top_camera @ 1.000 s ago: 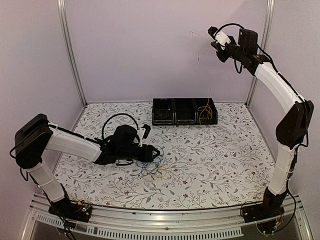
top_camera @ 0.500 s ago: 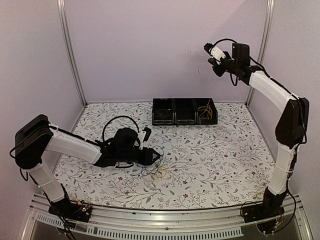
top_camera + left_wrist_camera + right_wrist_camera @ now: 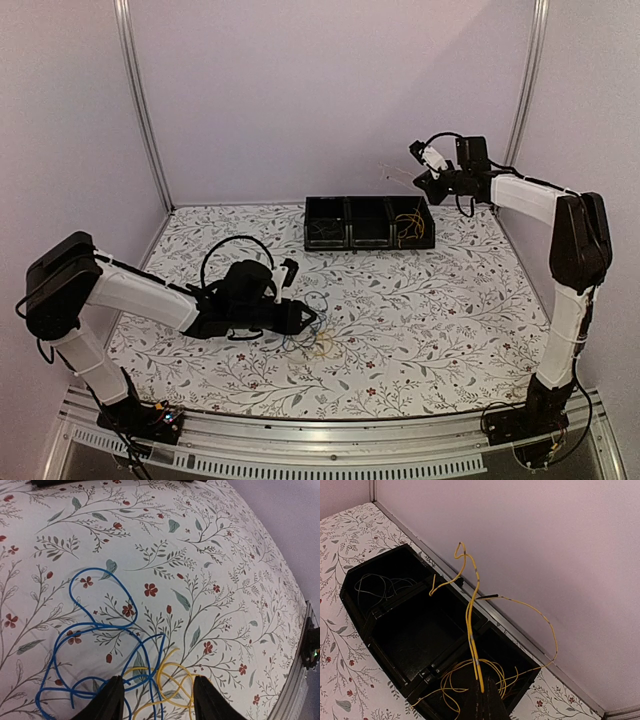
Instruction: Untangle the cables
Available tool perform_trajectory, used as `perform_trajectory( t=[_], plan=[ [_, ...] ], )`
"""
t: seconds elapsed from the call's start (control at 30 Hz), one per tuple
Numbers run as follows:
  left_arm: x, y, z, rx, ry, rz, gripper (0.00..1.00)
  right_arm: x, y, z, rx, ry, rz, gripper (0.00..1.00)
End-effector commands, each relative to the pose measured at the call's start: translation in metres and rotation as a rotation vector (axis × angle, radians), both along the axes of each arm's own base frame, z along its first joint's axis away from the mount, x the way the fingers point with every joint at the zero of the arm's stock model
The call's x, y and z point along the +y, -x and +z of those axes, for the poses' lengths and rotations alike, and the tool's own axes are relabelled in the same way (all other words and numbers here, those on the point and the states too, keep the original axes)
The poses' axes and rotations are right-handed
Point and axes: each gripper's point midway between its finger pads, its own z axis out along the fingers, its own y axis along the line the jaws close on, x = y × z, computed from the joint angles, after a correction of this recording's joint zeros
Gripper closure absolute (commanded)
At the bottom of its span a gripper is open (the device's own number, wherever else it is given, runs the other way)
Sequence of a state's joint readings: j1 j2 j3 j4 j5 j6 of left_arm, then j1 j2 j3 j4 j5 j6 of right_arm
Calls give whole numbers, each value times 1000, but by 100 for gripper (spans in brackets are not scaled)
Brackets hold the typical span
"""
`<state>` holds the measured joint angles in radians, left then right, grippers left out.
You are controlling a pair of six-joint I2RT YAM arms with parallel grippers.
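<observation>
Left jaws: partway apart and low over the tabletop (image 3: pixel 430 310). The two left fingers (image 3: pixel 111 702) show at the bottom edge of the wrist view, and nothing is clamped between them.
Cables at the left jaws: a blue cable (image 3: pixel 95 630) and a loose yellow cable (image 3: pixel 167 677) lie flat in one tangle on the tabletop. Their nearest loops run into the gap between the fingers, and the rest spreads ahead of the tips. Whether a finger touches a strand cannot be told.
Right jaws: pinched tight on the held yellow cable (image 3: pixel 471 625), up in the air near the back wall (image 3: pixel 545 540), above the right end of the tray (image 3: pixel 330 243).
Held cable: it runs out ahead of the fingertips in kinks. A dark-tipped end sticks out sideways, and a long thin arc swings toward the wall.
Tray: black, with three compartments in a row at the far side of the tabletop. The right one holds a heap of yellow cables (image 3: pixel 460 677), and the left one holds a thin pale cable (image 3: pixel 380 585).
In the way: blue loops cross the yellow loops right at the left fingertips. The arm's thick black cord (image 3: pixel 235 240) arcs above that wrist. The tangle lies well apart from the tray.
</observation>
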<state>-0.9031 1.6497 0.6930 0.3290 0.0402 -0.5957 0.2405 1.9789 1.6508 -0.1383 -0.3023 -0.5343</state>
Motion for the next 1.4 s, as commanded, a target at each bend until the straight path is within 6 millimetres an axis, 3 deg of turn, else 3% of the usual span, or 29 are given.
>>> perform_trajectory(
  t=[0.0, 0.23, 0.4, 0.53, 0.7, 0.9, 1.03, 1.2, 1.37],
  plan=[
    [-10, 1, 2, -7, 21, -16, 52, 1, 12, -10, 66, -96, 20, 100],
    [-14, 3, 3, 6, 23, -33, 52, 4, 59, -11, 186, -206, 42, 100],
    [-19, 7, 21, -13, -39, -88, 52, -6, 86, -15, 275, -234, -19, 100],
    [-25, 5, 42, -39, -69, -130, 52, -12, 92, -16, 294, -238, -60, 100],
    [-43, 1, 69, -50, -82, -204, 51, -28, 68, -15, 283, -242, -173, 100],
    [-56, -31, 92, -156, -137, -202, 52, -17, 44, -53, 408, -264, -158, 100],
    [-53, -59, 88, -191, -157, -167, 52, -21, 28, -74, 443, -244, -213, 100],
    [-36, -77, 83, -180, -105, -130, 52, -33, 11, -108, 480, -186, -293, 100],
    [-19, -87, 76, -198, -109, -108, 52, -47, -11, -116, 452, -165, -366, 100]
  ],
)
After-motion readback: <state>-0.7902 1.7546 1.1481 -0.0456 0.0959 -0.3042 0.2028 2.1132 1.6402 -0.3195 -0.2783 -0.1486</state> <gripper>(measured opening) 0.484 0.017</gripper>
